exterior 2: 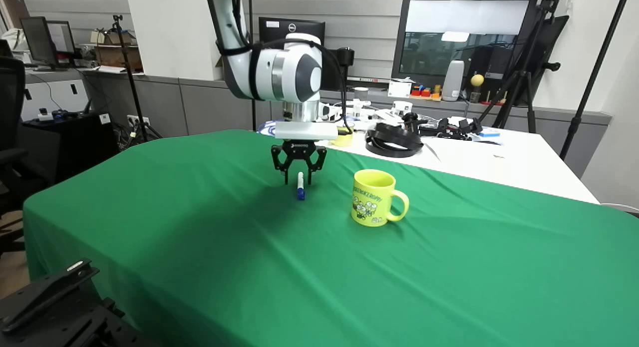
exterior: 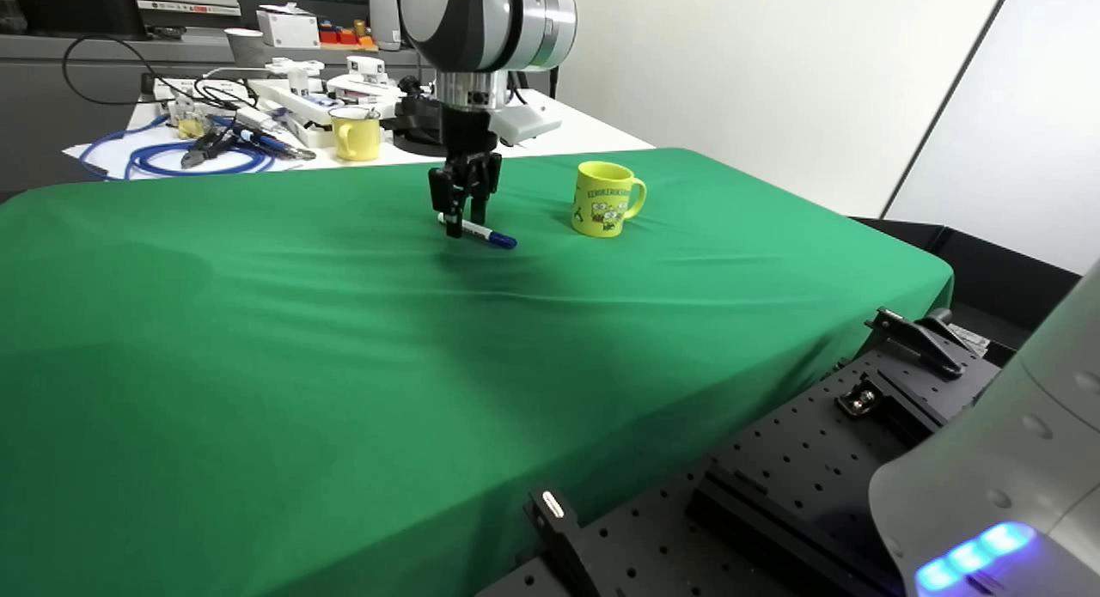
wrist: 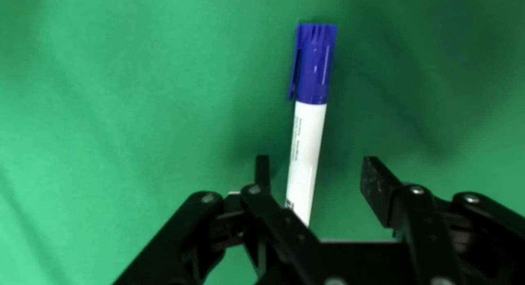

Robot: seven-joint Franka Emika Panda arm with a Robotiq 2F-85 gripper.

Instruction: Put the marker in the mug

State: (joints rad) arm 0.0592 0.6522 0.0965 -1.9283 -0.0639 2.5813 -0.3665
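Note:
The marker [exterior: 478, 231], white with a dark blue cap, lies flat on the green cloth. It shows in both exterior views [exterior 2: 300, 186] and in the wrist view [wrist: 308, 137], cap end away from my gripper. My gripper [exterior: 466, 221] is open and points down over the marker's white end. In the wrist view the fingers [wrist: 315, 170] stand on either side of the white barrel, apart from it, nearer on the left. One finger hides the barrel's tail. The yellow mug [exterior: 601, 200] stands upright beside the marker; it shows in an exterior view [exterior 2: 373, 197] with its handle sideways.
A green cloth [exterior: 361, 365] covers the table. Behind it a white table holds a paler yellow cup [exterior: 357, 136], blue cable [exterior: 163, 163], tools and a black coiled strap [exterior 2: 394, 140]. A white wall [exterior: 756, 90] stands beyond the mug's side.

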